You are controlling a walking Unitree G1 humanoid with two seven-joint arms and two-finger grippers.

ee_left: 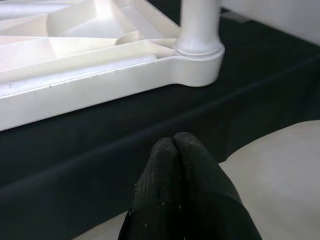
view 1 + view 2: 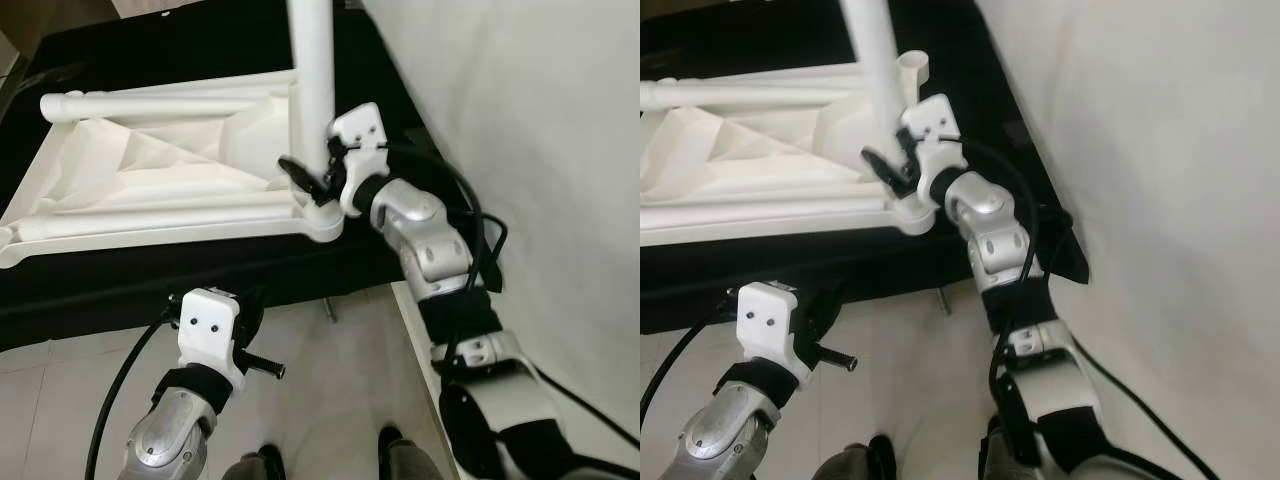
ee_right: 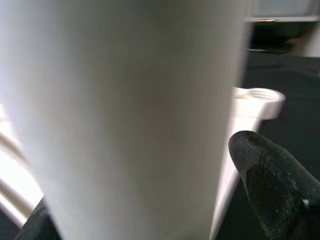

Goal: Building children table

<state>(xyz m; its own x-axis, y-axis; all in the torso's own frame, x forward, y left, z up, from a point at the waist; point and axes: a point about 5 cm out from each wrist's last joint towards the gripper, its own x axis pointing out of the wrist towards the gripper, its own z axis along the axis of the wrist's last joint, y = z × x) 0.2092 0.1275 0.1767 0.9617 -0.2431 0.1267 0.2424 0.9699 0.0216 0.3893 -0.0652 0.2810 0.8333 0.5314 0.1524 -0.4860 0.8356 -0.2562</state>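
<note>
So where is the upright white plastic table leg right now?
The white plastic table leg stands in the near right corner socket of the upturned white tabletop, between the open fingers of the right gripper.

A black cloth-covered platform [image 2: 150,285] spans the upper part of the head views, its front edge running across above a pale tiled floor [image 2: 330,390]. A plain white wall fills the right side, its edge slanting down beside the platform. Two dark shoe tips [image 2: 388,438] show on the tiles at the bottom edge.
</note>
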